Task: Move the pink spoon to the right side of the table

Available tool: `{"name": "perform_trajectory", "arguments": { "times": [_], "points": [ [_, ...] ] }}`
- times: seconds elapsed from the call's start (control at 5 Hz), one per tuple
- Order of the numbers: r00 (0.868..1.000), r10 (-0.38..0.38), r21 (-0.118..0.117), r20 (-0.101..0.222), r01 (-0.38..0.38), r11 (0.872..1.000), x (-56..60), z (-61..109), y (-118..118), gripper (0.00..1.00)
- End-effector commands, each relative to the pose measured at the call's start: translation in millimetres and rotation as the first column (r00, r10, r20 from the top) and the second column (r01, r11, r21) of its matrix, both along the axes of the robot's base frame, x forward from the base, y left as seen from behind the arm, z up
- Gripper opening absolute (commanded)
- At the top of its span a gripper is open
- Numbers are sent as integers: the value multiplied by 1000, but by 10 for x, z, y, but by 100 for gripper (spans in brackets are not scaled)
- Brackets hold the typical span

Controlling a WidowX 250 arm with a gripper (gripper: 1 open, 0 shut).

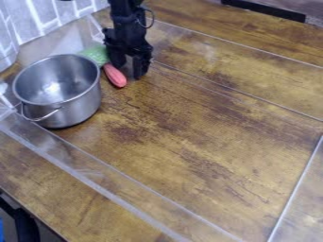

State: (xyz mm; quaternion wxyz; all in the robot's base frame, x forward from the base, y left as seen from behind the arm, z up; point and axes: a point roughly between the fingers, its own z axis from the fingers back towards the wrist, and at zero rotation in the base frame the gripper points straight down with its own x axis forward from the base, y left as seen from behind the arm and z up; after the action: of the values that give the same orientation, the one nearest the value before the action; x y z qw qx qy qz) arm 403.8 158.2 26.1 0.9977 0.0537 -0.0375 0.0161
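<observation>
Fingers (128, 64): black ones hanging off the arm at the far left of the bench, pointing down; honestly can't tell if they're open, closed or gripping anything, it's all one dark blob from this angle
Pink spoon (116, 76): lying flat on the bench right at the foot of the fingers, its upper end tucked under or against them, lower end poking out to the front and slightly right; can't say if it's actually being touched
Steel pot (56, 89): sits on the left side, near the spoon but not touching it, handle hanging off its front left
Green thing (94, 55): light green rounded object just behind the fingers, partly hidden by them
Bench (214, 123): dark worn wood planks with glossy clear strips across, spoon is way over on the left part
</observation>
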Motion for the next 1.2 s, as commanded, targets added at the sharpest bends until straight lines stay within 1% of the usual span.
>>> {"name": "perform_trajectory", "arguments": {
  "times": [0.0, 0.2, 0.6, 0.8, 1.0],
  "points": [
    [996, -89, 18, 32, 88, 996, 74, 249, 52, 0],
    [985, -172, 19, 32, 172, 985, 94, 329, 120, 0],
    [970, -239, 19, 31, 239, 971, 79, 405, 83, 0],
    [982, -186, 19, 31, 186, 982, 40, 382, 102, 0],
    [991, -133, 19, 31, 132, 991, 0, 360, 118, 0]
  ]
}}
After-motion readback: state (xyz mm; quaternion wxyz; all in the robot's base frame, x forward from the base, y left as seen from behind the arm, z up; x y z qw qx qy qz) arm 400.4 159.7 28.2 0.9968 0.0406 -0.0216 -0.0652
